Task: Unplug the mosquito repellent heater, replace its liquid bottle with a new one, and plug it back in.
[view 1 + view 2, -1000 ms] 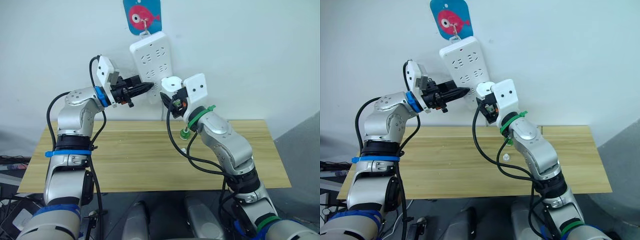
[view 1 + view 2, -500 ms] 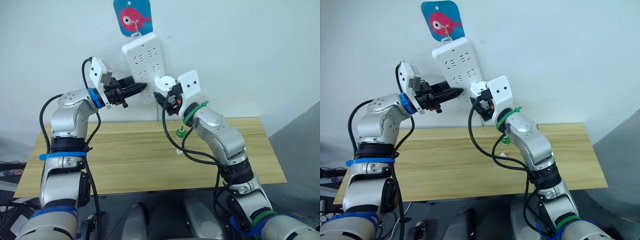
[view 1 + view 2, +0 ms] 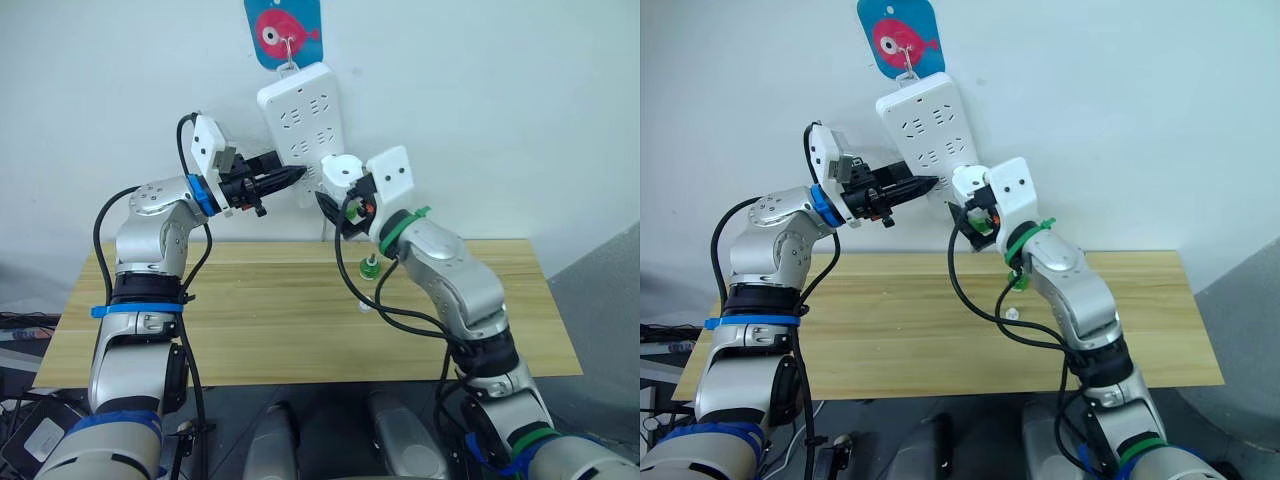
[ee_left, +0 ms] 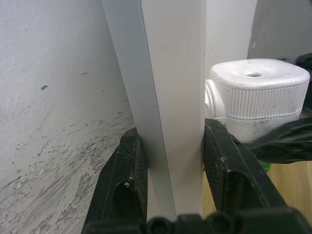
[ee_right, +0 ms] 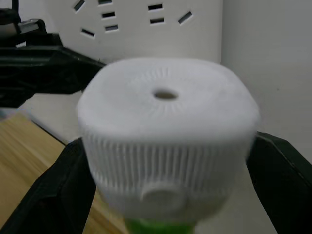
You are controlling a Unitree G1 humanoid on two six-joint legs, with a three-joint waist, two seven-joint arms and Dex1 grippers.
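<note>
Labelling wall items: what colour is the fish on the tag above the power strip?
Pink fish on a blue tag, clearest in the right eye view.

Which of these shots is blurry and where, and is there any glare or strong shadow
Right wrist view: the heater is soft and out of focus, the power strip behind it sharper. Left wrist view: crisp on the fingers and strip edge. Eye views: even lighting, no glare, only faint shadows on the wall.

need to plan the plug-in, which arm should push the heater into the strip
Right. The right gripper is already open at the heater beside the strip, while the left gripper clamps the strip's edge, steadying it.
</note>
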